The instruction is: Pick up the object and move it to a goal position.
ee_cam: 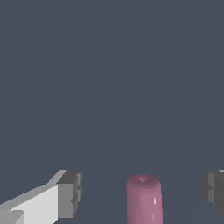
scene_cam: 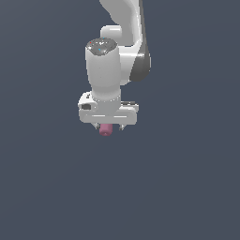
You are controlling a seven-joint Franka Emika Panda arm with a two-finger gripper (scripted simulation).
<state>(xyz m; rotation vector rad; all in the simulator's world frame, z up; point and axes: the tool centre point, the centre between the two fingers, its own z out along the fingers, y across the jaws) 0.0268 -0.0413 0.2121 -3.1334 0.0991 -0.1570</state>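
looking at the exterior view first, i see the arm (scene_cam: 123, 47) reaching down with the gripper (scene_cam: 110, 127) pointing at the floor (scene_cam: 47, 187), and the object (scene_cam: 106, 131) showing as a pink stub right under the palm, between the two short fingers (scene_cam: 122, 126). it sits a bit toward the exterior view's left of the gripper's middle. i can't tell from here whether the object rests on the floor or hangs above it, since no shadow or edge shows, and no goal marker is visible.

switching to the wrist view, the object (ee_cam: 144, 199) stands between the fingertips, its long axis running up and down the view across the direction the fingers point, rounded end toward the top. one pad (ee_cam: 70, 193) and the other pad (ee_cam: 213, 189) each have a clear gap of floor (ee_cam: 109, 87) between them and the object, so the jaws stand wide apart and nothing is clamped. the object lies nearer the second pad's side than dead centre, though not by much.

my judgement: the gripper already straddles the object, so what comes next turns on closing squarely across its narrow width.
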